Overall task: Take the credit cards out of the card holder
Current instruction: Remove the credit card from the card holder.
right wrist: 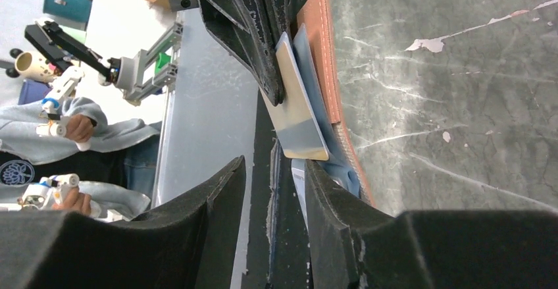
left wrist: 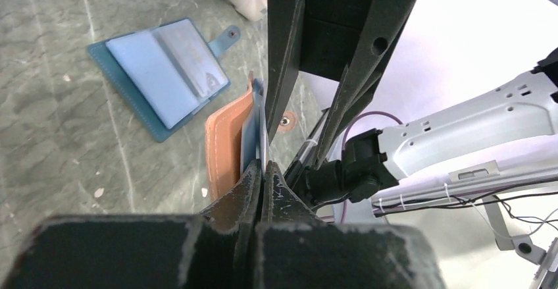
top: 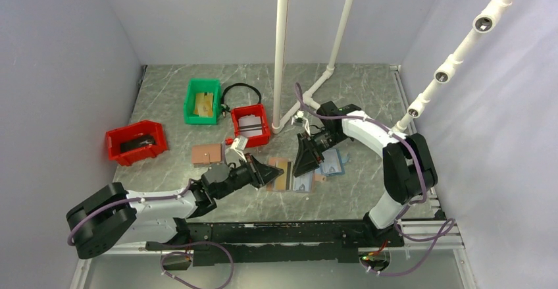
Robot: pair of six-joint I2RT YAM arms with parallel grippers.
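Note:
The brown card holder (top: 281, 174) is held level above the table between both arms, its light blue inside (right wrist: 309, 58) facing up. My left gripper (left wrist: 263, 167) is shut on the edge of a pale credit card (right wrist: 299, 111) that sticks out of the holder (right wrist: 322, 32). In the top view the left gripper (top: 278, 172) meets the holder from the left. My right gripper (right wrist: 275, 165) is open, just short of the card's free end, with another pale card edge beside its right finger. Its fingers (left wrist: 355, 52) hang over the holder (left wrist: 224, 144).
An all-blue bifold holder (top: 332, 164) lies open flat just right of the grippers. Two red bins (top: 135, 142) (top: 251, 124) and a green bin (top: 202, 101) stand at the back left. White pipes (top: 281, 52) rise behind. A flat pinkish-brown piece (top: 207, 153) lies left.

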